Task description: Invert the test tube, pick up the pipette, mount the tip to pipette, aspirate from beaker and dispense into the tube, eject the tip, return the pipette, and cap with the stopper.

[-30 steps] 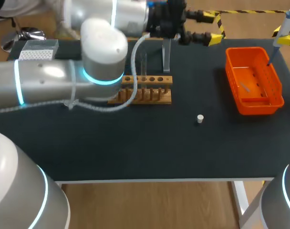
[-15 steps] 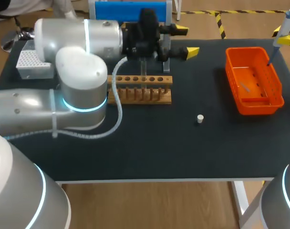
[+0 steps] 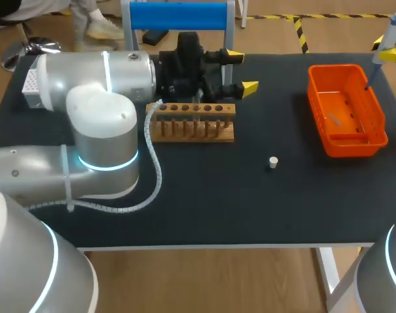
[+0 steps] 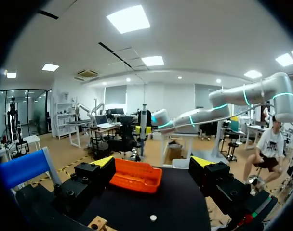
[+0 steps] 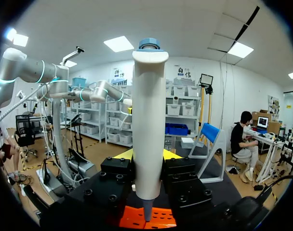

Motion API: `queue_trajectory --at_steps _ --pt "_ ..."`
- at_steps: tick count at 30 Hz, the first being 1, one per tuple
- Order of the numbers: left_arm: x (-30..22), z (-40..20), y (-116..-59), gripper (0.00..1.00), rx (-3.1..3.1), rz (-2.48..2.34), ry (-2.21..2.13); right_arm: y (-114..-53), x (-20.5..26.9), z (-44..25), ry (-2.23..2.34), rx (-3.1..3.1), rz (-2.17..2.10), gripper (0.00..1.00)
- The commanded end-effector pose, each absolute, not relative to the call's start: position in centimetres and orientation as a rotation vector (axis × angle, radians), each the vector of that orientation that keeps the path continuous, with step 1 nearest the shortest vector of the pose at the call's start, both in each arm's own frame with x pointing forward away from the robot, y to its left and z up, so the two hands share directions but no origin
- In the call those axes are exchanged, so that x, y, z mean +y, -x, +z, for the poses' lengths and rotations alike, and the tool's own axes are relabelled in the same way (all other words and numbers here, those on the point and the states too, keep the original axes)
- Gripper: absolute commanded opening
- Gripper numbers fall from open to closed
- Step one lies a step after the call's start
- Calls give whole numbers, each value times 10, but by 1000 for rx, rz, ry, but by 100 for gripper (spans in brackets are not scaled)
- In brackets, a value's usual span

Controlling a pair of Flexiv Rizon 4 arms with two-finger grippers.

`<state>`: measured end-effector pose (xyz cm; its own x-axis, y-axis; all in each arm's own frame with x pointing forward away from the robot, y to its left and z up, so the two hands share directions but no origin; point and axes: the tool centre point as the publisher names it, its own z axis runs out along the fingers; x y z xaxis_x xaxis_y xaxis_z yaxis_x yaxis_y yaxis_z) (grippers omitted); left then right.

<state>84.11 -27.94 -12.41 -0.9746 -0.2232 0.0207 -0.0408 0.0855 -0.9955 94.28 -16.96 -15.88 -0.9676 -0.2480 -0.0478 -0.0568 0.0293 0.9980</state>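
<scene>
White pipette (image 5: pixel 147 130) upright above orange bin (image 3: pixel 346 111), white stopper (image 3: pixel 273 162) lying apart

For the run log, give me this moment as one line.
left gripper: open, empty, by rack | right gripper: shut on pipette, above orange basket | stopper: loose on table

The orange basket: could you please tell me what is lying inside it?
One small pale slender piece lies on the floor of the orange basket. Its near wall hides the floor strip behind it; the pipette overlaps the far right corner.
</scene>
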Motion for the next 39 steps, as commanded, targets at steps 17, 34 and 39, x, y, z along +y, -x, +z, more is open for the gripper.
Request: queue_trajectory --at_steps 17,34,39 --pt "-253 -126 -836 100 2040 -2100 284 -942 -169 -158 -321 -2154 -2069 0" --pt "-252 -118 -838 100 2161 -1963 330 -942 -169 -158 -321 -2154 -2069 0" --pt "-253 -116 -836 100 2147 -1942 313 -942 -169 -158 -321 -2154 -2069 0"
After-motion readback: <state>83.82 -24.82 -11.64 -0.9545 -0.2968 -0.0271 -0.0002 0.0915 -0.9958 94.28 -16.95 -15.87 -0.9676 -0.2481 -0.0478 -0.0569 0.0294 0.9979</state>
